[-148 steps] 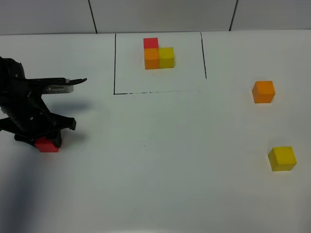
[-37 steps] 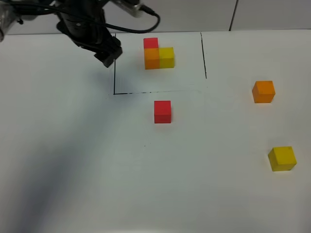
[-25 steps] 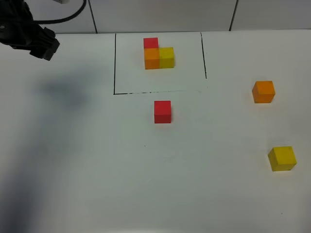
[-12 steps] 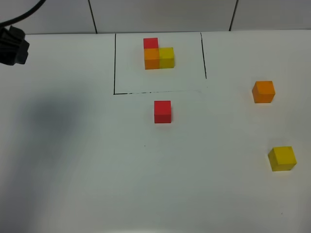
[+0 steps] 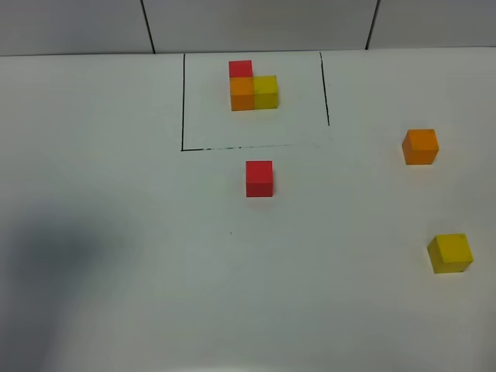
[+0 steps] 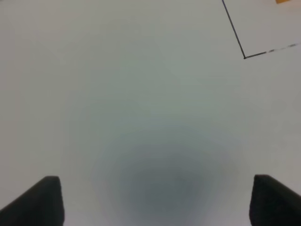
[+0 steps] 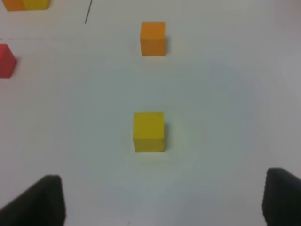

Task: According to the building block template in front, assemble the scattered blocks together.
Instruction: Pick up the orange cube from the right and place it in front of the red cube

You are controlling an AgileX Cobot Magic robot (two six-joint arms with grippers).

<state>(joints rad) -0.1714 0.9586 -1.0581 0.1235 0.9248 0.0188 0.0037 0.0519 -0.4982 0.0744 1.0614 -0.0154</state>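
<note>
The building block template (image 5: pixel 253 85), an L of red, orange and yellow cubes, sits inside the black drawn frame at the back. A loose red block (image 5: pixel 259 178) stands just in front of that frame. The orange block (image 5: pixel 420 146) and yellow block (image 5: pixel 450 253) lie apart on the right. Neither arm shows in the high view. My left gripper (image 6: pixel 160 202) is open over bare table near the frame's corner line (image 6: pixel 244 56). My right gripper (image 7: pixel 162 200) is open, with the yellow block (image 7: pixel 148 131) ahead of it and the orange block (image 7: pixel 153 38) beyond.
A white table (image 5: pixel 155 232) carries a soft shadow at its front left. The red block (image 7: pixel 5 60) and a sliver of the template (image 7: pixel 26 4) show at the edge of the right wrist view. A tiled wall runs along the back.
The left arm has pulled away to the left and left the high view. Its shadow has slid toward the front left. The red block stays where it was set down.
</note>
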